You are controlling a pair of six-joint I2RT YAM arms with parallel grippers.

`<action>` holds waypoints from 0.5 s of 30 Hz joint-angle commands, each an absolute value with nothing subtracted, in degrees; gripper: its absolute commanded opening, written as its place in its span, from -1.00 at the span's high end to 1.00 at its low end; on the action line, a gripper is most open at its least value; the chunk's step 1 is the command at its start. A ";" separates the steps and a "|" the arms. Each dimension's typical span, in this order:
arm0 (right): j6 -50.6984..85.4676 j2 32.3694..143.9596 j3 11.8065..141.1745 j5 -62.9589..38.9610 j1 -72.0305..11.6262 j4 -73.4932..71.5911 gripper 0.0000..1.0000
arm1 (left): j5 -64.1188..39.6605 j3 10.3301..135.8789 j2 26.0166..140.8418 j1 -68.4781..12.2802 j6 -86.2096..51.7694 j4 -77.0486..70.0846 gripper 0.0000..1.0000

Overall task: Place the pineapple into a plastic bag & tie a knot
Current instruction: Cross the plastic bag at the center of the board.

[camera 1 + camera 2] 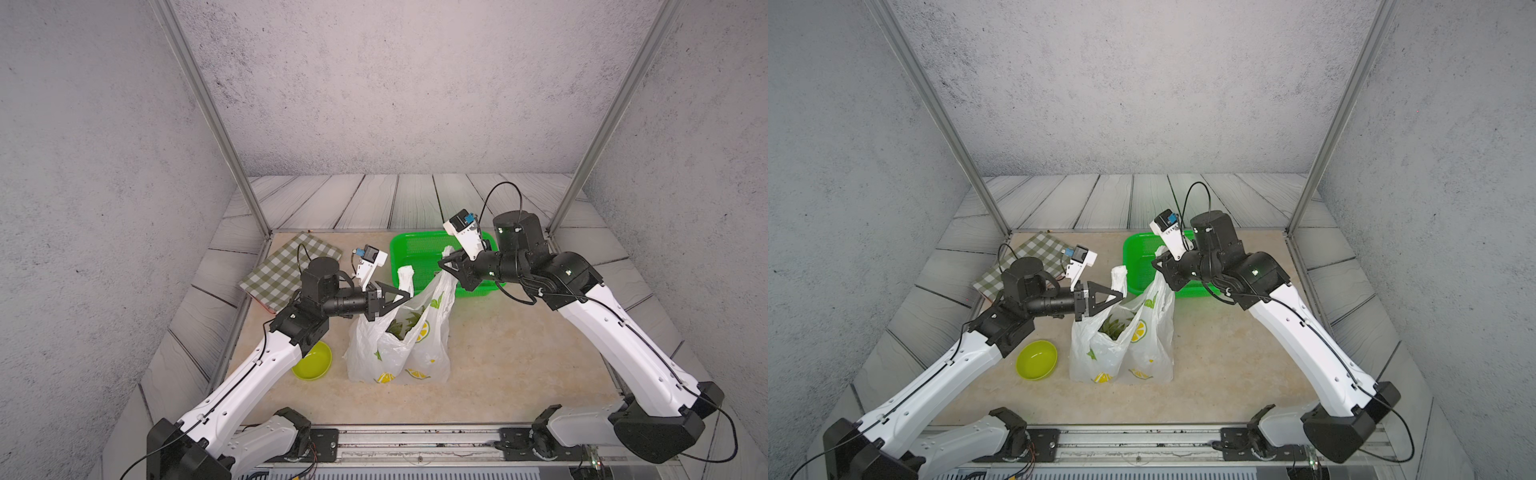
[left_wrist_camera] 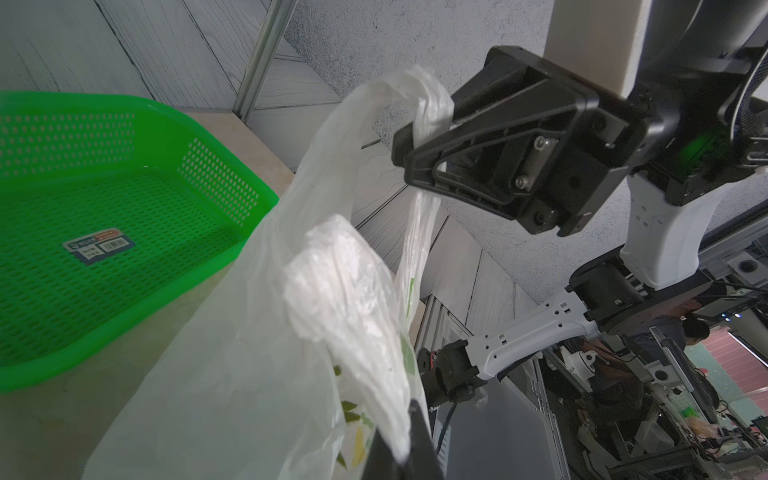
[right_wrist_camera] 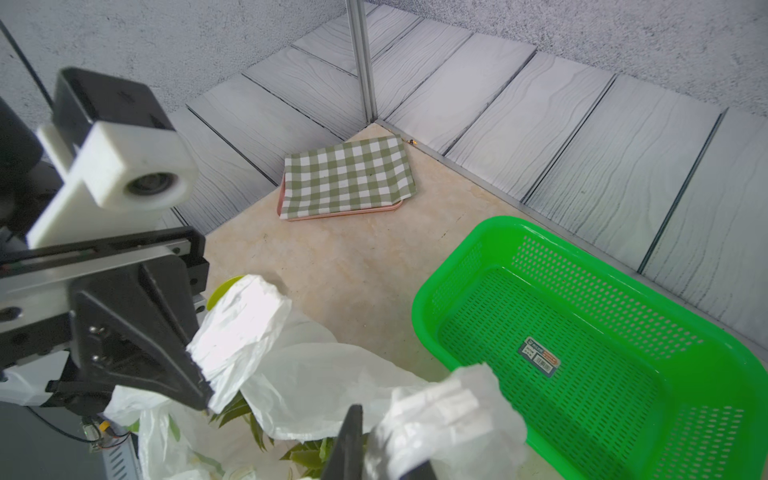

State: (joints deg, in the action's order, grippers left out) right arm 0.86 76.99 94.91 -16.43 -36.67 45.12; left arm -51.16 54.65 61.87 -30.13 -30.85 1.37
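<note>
Near the middle of the bench stands the plastic bag (image 1: 432, 345), upright and crinkled, its mouth held open between my two arms. My left fingers (image 1: 408, 294) are clamped together on the bag's left handle loop (image 1: 405, 275), and the bunched white end of that loop sticks up past them. The right wrist view shows the same pinch from the side, with the plastic caught at the tips. My right fingers (image 1: 444, 262) are partly open around the right handle loop (image 1: 448, 250). The left wrist view shows them (image 2: 409, 162) slightly apart, with the plastic running through and curling over the top. That loop is raised higher and lies nearer the far edge than the other one. The two loops are apart from each other and not tied.

Green spiky leaves of the pineapple (image 1: 405, 326) show inside the bag's mouth in both top views. The fruit's body is hidden by the plastic.

Beyond the bag, at the far edge of the bench, sits a green basket (image 1: 417, 251) with perforated walls. My right wrist hangs over its near right part. A checked cloth (image 1: 286, 262) lies in the far left corner. A yellow-green bowl (image 1: 318, 361) rests near the left edge, just beside the bag and partly under my left arm.
</note>
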 commanded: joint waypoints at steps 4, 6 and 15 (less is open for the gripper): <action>3.57 75.00 95.47 -22.42 -36.50 47.88 0.31 | -49.44 59.24 64.05 -30.43 -26.09 6.56 1.00; 3.96 74.12 95.59 -20.46 -36.44 50.52 0.17 | -49.41 59.60 64.38 -30.41 -26.01 6.43 1.00; 4.64 62.13 85.05 -6.27 -35.82 50.63 -0.36 | -49.63 60.99 65.12 -30.41 -24.09 8.08 1.00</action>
State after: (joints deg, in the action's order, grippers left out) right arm 3.81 65.23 86.96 -10.74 -36.21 50.63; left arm -49.25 58.94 64.93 -30.13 -26.02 7.31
